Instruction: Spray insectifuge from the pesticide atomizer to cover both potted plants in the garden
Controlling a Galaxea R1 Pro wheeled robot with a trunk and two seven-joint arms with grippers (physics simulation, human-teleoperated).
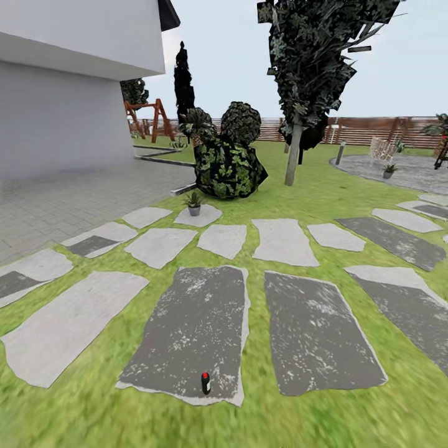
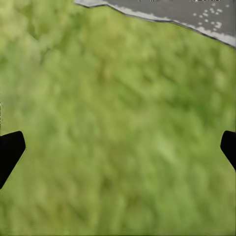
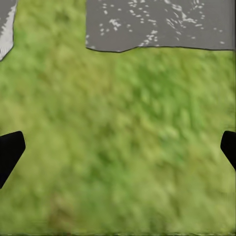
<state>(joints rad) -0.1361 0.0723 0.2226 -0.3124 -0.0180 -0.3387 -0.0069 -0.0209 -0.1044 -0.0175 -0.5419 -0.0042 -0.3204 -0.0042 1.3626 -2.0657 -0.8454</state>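
Note:
The pesticide atomizer [image 1: 205, 382], a slim dark bottle with a red top, stands upright near the front edge of a dark paving stone [image 1: 193, 330] in the head view. One potted plant [image 1: 194, 203] sits on a pale stone beside the big shrub. The second potted plant [image 1: 390, 170] sits far right on the round patio. My left gripper [image 2: 118, 147] hangs open over bare grass, black fingertips [image 2: 10, 150] at the picture's sides. My right gripper [image 3: 118, 147] is open over grass too, a dark stone's edge [image 3: 157, 24] beyond it.
Grey stepping stones [image 1: 283, 239] cross the lawn. A dark-leaved shrub [image 1: 227, 165] and a tree trunk [image 1: 292, 155] stand behind them. A white house wall [image 1: 62, 118] and paved floor lie left. A bollard lamp [image 1: 340, 153] and brown fence [image 1: 367, 129] are far back.

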